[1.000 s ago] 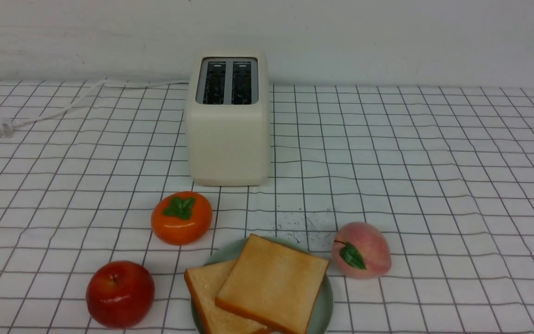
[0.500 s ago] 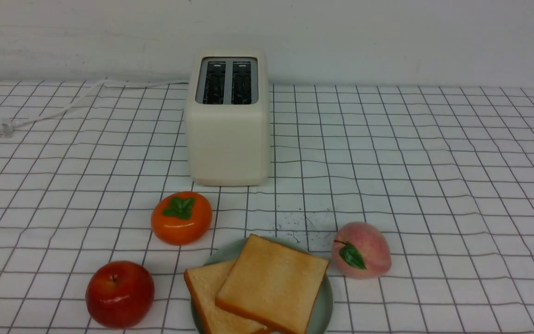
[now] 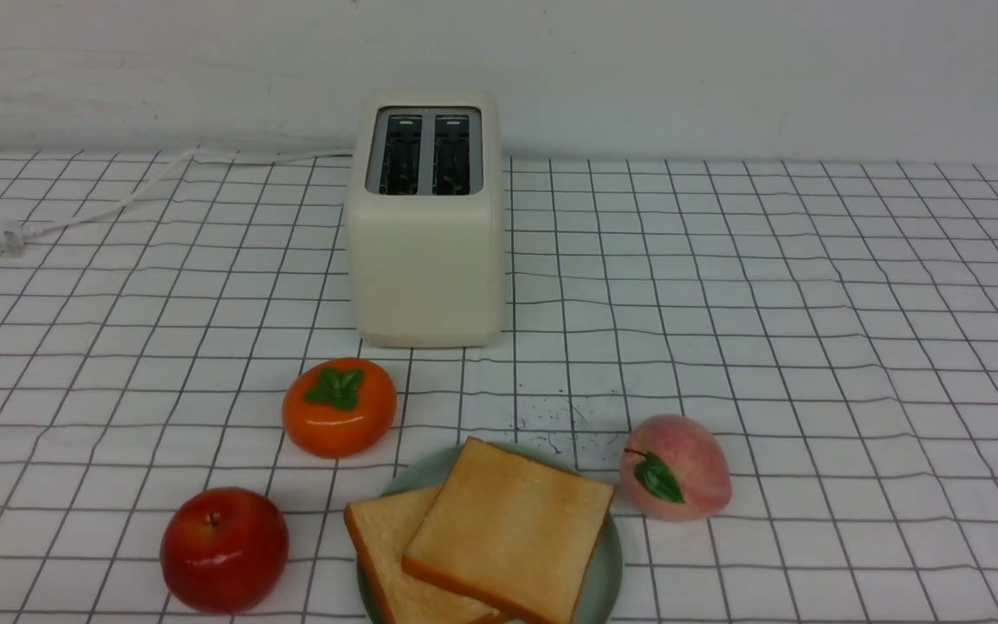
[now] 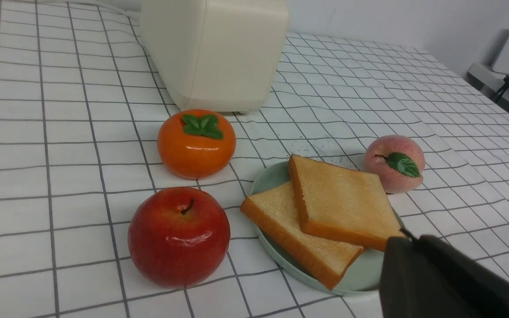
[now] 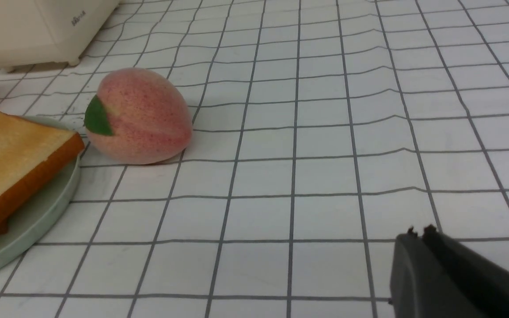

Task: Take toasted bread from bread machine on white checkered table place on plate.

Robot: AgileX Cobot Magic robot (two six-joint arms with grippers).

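Observation:
Two slices of toasted bread [image 3: 508, 529] lie overlapping on the mint-green plate [image 3: 605, 572] at the front middle of the white checkered table [image 3: 811, 347]. The cream bread machine [image 3: 426, 251] stands behind, both slots dark and empty. No arm shows in the front view. In the left wrist view the left gripper [image 4: 407, 240] is shut and empty, just beside the plate [image 4: 360, 276] and toast [image 4: 338, 203]. In the right wrist view the right gripper [image 5: 419, 234] is shut and empty above bare cloth, apart from the plate [image 5: 29, 221] and toast [image 5: 11, 159].
A persimmon [image 3: 339, 406] and a red apple [image 3: 223, 548] lie left of the plate. A peach [image 3: 675, 478] lies at its right. The toaster's white cord and plug [image 3: 9, 237] lie at the far left.

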